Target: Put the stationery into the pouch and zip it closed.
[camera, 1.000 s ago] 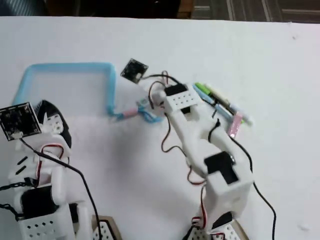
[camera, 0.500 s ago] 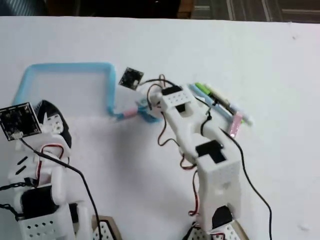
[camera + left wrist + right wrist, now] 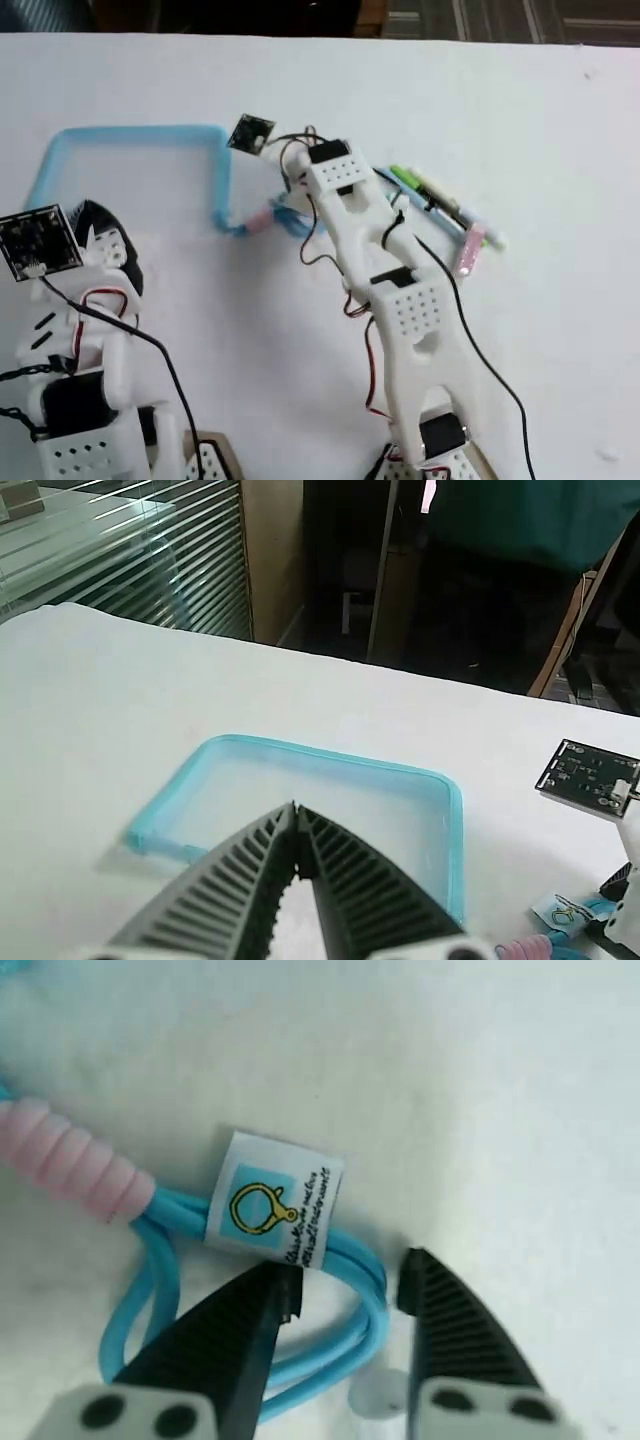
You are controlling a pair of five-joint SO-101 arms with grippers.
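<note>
Right gripper (image 3: 350, 1285) parted over blue cord (image 3: 175, 1210), white table (image 3: 500, 90), blinds (image 3: 120, 540) behind

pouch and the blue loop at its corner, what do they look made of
Pouch: clear, soft plastic by the look, since the white table shows through it. Loop: smooth, slightly glossy blue cord, probably rubbery plastic, running into a ribbed pink bead.

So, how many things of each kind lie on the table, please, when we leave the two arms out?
Pouch: 1
Pens: at least 4 (green pen, blue pen, white pen, pink pen)
Total: at least 5
</note>
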